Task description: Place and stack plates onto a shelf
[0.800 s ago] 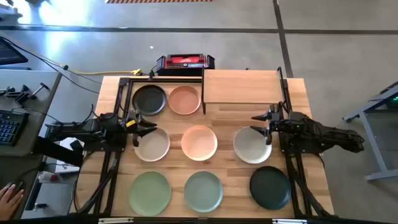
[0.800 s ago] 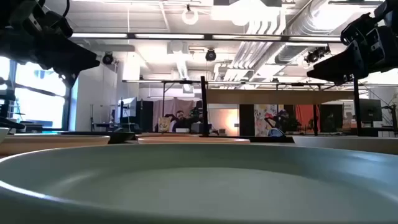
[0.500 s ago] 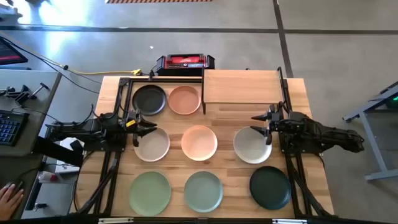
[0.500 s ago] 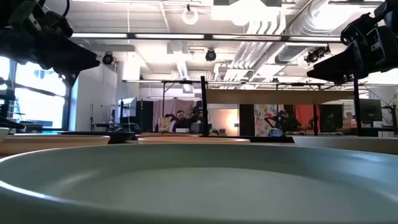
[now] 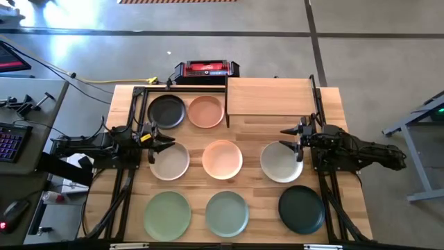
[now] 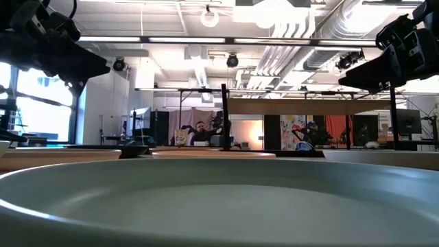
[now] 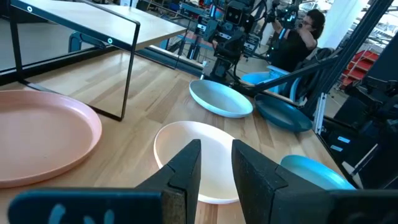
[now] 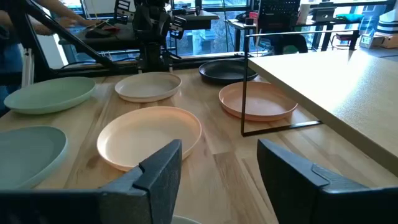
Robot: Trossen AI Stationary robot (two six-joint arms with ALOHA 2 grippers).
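Plates (image 5: 222, 159), eight, round, matte, rimmed, lie flat in rows on the wooden table (image 5: 333, 111); shelf (image 5: 268, 96), light-wood board on thin black legs, stands bare at the far edge. Left gripper (image 5: 157, 141) hovers over the cream plate (image 5: 170, 161), fingers seemingly narrowly parted; right gripper (image 5: 294, 143) over the pale plate (image 5: 280, 162), fingers apart.

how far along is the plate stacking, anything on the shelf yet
Nothing looks done: the shelf is bare and all eight plates lie singly on the table. Nothing is in hand either: the left hand hovers at the cream plate, fingers a little apart and empty, and the right hand, open, hovers at the pale plate. All eight are left to place.
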